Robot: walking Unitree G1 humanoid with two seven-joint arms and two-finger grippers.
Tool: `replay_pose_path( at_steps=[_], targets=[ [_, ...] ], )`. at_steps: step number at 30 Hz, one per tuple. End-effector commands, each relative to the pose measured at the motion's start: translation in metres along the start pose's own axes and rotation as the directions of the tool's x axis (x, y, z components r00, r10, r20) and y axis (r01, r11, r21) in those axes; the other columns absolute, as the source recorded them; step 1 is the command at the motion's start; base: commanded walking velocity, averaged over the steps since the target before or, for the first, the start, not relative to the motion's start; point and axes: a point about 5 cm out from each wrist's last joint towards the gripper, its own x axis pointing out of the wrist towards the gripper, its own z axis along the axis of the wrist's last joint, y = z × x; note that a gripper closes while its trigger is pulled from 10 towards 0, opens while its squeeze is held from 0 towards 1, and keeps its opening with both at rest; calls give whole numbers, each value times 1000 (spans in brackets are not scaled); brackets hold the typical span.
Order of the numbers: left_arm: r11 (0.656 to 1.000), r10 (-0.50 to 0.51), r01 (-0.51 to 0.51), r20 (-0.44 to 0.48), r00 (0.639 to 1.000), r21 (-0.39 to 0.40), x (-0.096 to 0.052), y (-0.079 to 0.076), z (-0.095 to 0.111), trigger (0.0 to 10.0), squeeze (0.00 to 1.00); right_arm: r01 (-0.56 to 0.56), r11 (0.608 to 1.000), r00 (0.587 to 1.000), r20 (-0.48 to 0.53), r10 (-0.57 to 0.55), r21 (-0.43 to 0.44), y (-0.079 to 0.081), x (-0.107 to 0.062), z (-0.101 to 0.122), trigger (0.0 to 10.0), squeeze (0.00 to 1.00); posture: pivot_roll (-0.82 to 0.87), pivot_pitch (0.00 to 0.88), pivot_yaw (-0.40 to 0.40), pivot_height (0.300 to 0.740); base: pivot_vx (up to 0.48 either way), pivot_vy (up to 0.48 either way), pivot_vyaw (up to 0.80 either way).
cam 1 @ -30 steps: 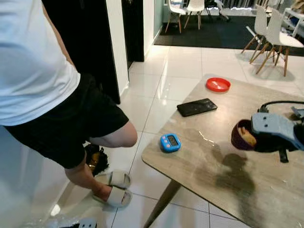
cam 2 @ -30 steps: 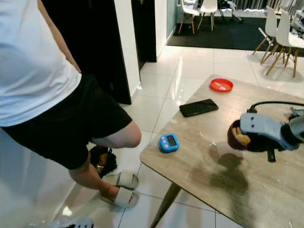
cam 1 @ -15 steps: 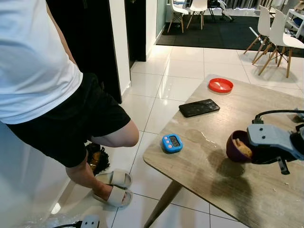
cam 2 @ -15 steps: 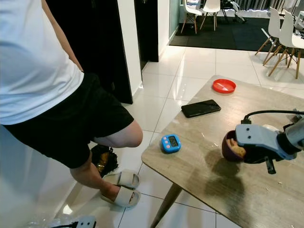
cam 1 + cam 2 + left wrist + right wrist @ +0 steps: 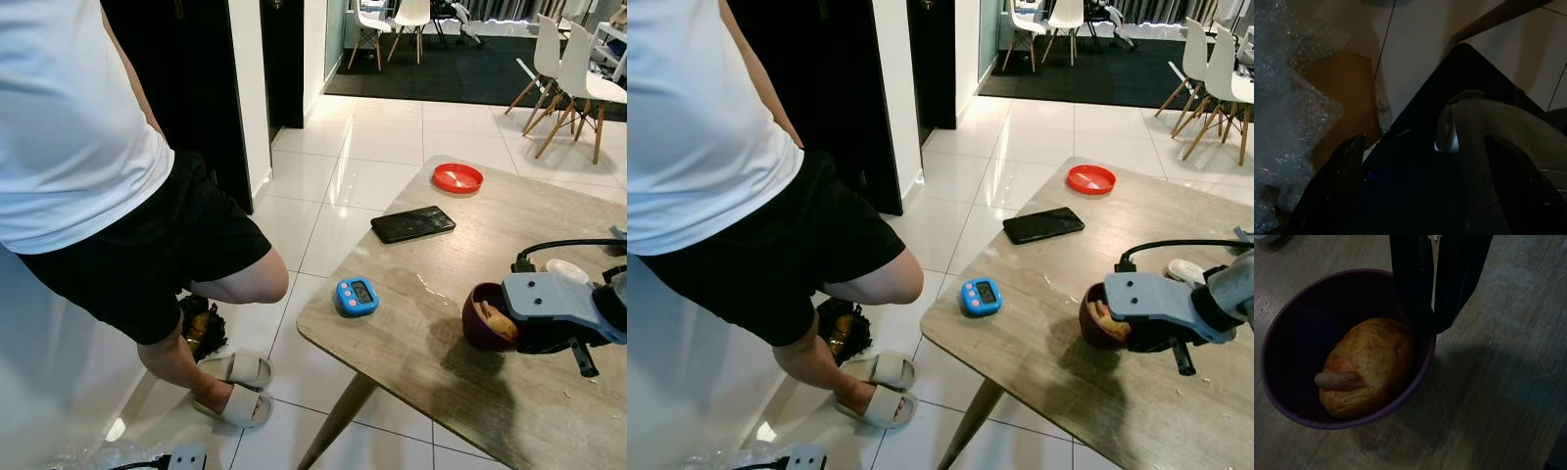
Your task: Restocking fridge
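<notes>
Standing at far left, a person [image 5: 88, 166] in a white shirt is blocking the dark doorway. Moving right, a blue timer [image 5: 355, 295] and black phone [image 5: 412, 223] are lying on the worktop [image 5: 411, 333]. Farthest right, the right gripper [image 5: 1432, 320] is pinching the purple bowl [image 5: 1347, 347] by its rim, jaws clenched across the wall, probably to carry its bread roll [image 5: 1364, 367] upright. The left arm is hanging idle; its jaws cannot be judged.

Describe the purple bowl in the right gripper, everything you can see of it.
The round, dark purple bowl looks like smooth glazed ceramic or plastic, deep-walled. The right gripper is shut on its rim, one black finger inside the wall and one outside. It is roughly upright, with its mouth facing up, above the pale wooden table, casting a shadow there. Inside lies a browned bread roll with a pale sausage-like end.
</notes>
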Motion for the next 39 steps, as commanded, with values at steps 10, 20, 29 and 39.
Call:
replay_pose_path(
  at_steps=[10, 20, 29, 39],
  targets=[
    [999, -35, 35, -46, 998, -3, -7, 17, -11, 10000, 0, 58, 997, 994, 95, -53, -53, -3, -10, 19, 10000, 796, 5, 0, -5, 739, 0, 0, 0],
    [999, -47, 47, -22, 999, -14, -15, 37, -12, 10000, 0, 158, 985, 913, 391, -118, -71, -18, -20, 52, 10000, 749, 10, 0, -6, 739, 0, 0, 0],
    [998, -62, 62, -28, 998, -10, -8, 14, -14, 10000, 0, 384, 922, 789, 501, -355, 49, -51, -14, 62, 10000, 0, 15, 0, -7, 739, 0, 0, 0],
    [999, -45, 44, -47, 998, -10, -7, 11, -17, 10000, 0, 545, 802, 691, 410, -595, 245, -78, -9, 52, 10000, 0, 18, 0, -4, 739, 0, 0, 0]
  ],
)
